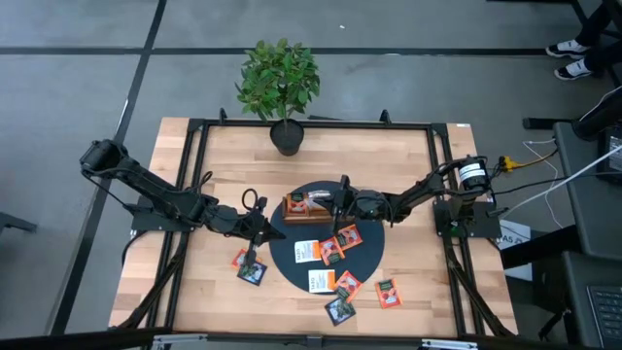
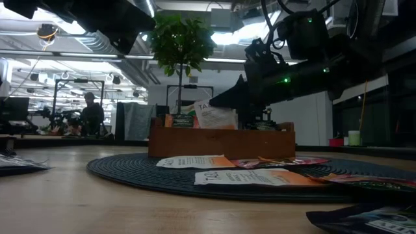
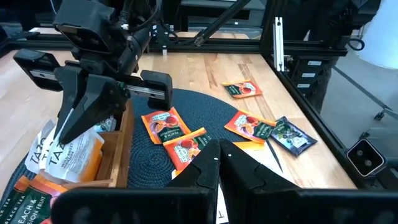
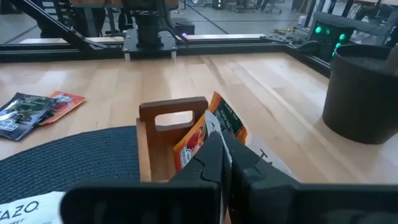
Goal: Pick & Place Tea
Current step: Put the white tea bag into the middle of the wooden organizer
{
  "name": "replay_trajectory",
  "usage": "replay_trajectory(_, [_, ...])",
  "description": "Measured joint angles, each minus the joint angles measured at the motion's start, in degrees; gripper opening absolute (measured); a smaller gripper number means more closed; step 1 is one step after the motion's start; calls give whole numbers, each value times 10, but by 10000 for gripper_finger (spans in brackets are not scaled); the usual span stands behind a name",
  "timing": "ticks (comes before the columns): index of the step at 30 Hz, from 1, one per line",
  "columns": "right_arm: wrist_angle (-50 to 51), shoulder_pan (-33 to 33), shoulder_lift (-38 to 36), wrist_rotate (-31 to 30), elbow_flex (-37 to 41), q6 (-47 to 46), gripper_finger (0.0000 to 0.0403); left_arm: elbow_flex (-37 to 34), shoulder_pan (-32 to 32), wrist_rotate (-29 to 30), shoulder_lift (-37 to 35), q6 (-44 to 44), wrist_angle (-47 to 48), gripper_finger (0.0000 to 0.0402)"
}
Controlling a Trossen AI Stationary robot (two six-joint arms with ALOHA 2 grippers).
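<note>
High view: the wooden tray (image 1: pixel 309 207) sits at the far edge of the round dark mat (image 1: pixel 326 243) on the surface (image 1: pixel 398 160). The right end effector (image 1: pixel 342 203) is over the tray, fingers together. The left end effector (image 1: pixel 275 234) is at the mat's left rim, fingers together, holding nothing visible. Tea sachets (image 1: pixel 332 250) lie scattered on the mat and on the bare wood near its left and front. A potted plant (image 1: pixel 282 83) stands at the far side.

Low view: sachets (image 2: pixel 195 162) lie flat on the mat before the tray, and more stand inside it.

Left wrist view: the right end effector (image 3: pixel 67 138) points down at the sachets in the tray.

Right wrist view: its closed fingers (image 4: pixel 214 155) hold a white sachet (image 4: pixel 194 140) standing in the tray.
</note>
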State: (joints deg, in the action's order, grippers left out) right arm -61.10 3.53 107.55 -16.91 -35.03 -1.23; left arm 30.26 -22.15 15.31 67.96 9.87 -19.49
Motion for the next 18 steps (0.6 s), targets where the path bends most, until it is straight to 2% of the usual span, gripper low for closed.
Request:
replay_trajectory(4, [1, 0, 0, 0, 0, 0, 23, 0, 0, 0, 0, 0, 0, 7])
replay_trajectory(13, [1, -7, 0, 0, 0, 1, 109, 0, 0, 0, 0, 5, 0, 6])
replay_trajectory(18, [-3, -7, -5, 0, 0, 23, 134, 0, 0, 0, 0, 5, 0, 7])
